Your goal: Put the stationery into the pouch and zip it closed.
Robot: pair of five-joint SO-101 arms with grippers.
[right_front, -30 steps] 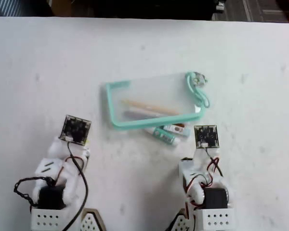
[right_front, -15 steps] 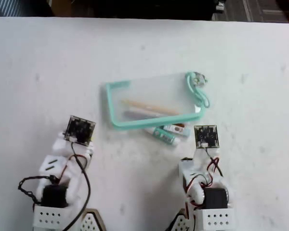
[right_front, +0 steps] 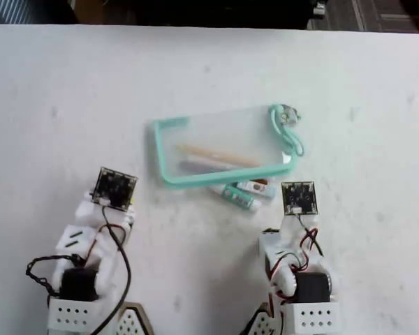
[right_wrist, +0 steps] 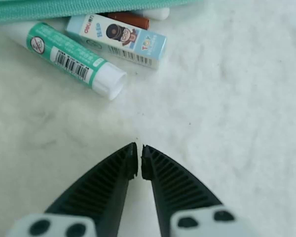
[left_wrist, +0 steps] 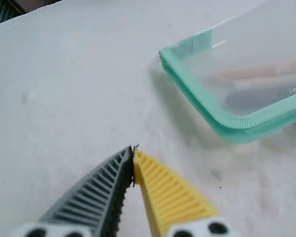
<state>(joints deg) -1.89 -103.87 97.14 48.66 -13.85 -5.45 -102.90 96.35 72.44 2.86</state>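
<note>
Translucent flat pouch with mint-green zip edging (right_front: 223, 143) laid mid-table on white tabletop (right_front: 349, 84), which extends wide around it. Green-white glue stick (right_wrist: 64, 59) and pale-blue boxed eraser (right_wrist: 116, 39) lodged outside, against pouch's near edge. Left gripper (left_wrist: 133, 154) held off pouch corner, jaws together. Right gripper (right_wrist: 139, 160) held short of glue stick, jaws together.

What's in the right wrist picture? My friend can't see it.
The right gripper, jaws shut, hangs over the white table. Just beyond it lie a green glue stick and a small blue box, by the edge of the teal pouch.
</note>
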